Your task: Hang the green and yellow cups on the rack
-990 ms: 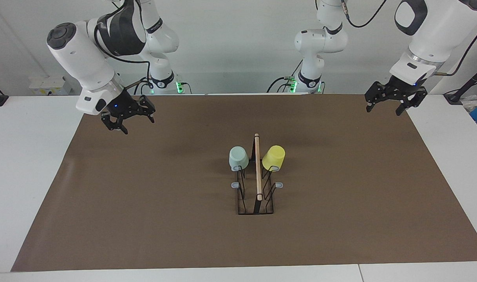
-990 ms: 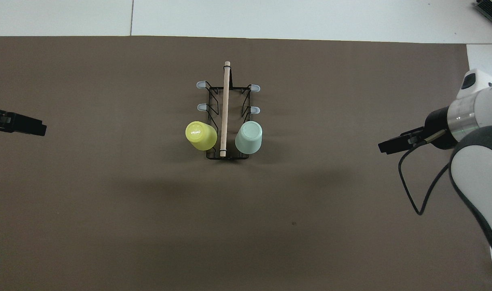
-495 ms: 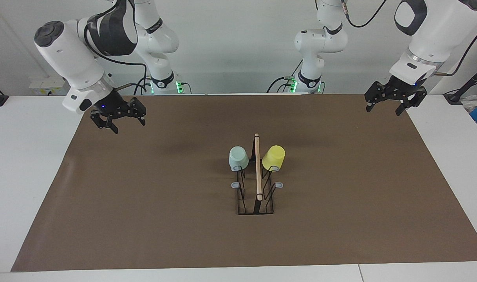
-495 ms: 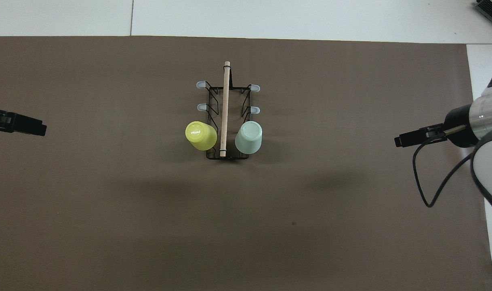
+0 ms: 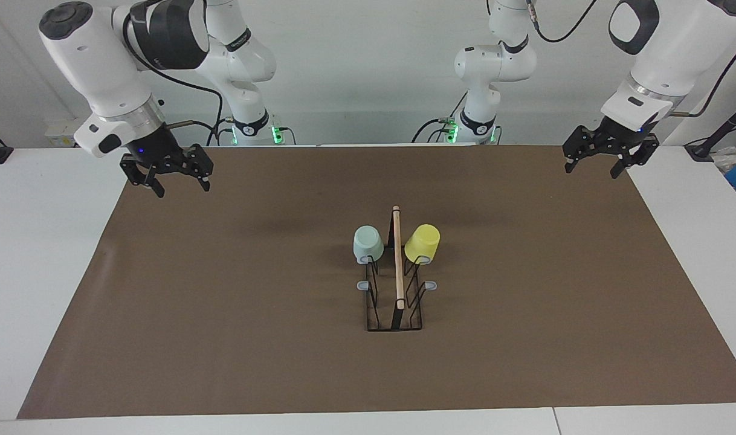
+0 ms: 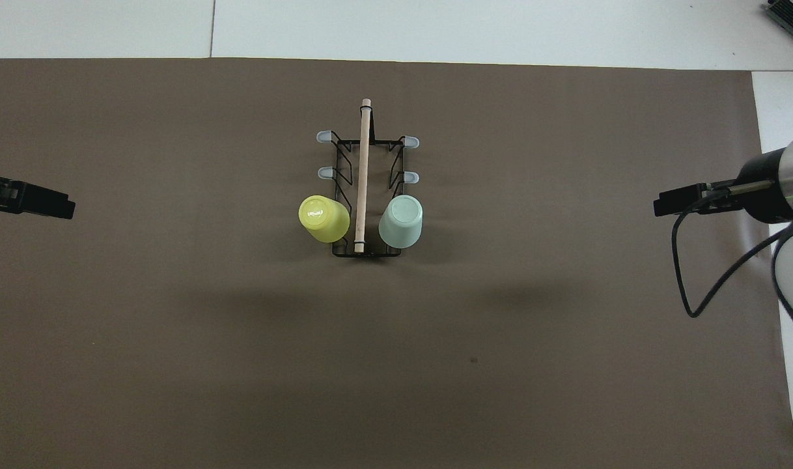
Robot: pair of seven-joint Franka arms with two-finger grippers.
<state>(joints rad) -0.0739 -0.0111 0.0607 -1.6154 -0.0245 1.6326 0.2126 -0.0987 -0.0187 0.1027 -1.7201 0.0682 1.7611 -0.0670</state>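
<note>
The black wire rack (image 5: 397, 266) with a wooden rod on top stands mid-mat, also in the overhead view (image 6: 364, 163). The mint green cup (image 5: 368, 243) (image 6: 401, 221) hangs upside down on the prong nearest the robots on the right arm's side. The yellow cup (image 5: 422, 243) (image 6: 323, 219) hangs upside down on the matching prong on the left arm's side. My right gripper (image 5: 182, 190) (image 6: 660, 208) is open and empty, raised over the mat's edge at the right arm's end. My left gripper (image 5: 590, 172) (image 6: 64, 210) is open and empty, waiting over the mat's edge at the left arm's end.
A brown mat (image 5: 223, 302) covers most of the white table (image 5: 41, 272). The rack's other grey-tipped prongs (image 6: 325, 172) carry nothing.
The right gripper has moved away from the rack, up and toward the right arm's end of the table. The left arm, the cups and the rack have not moved.
</note>
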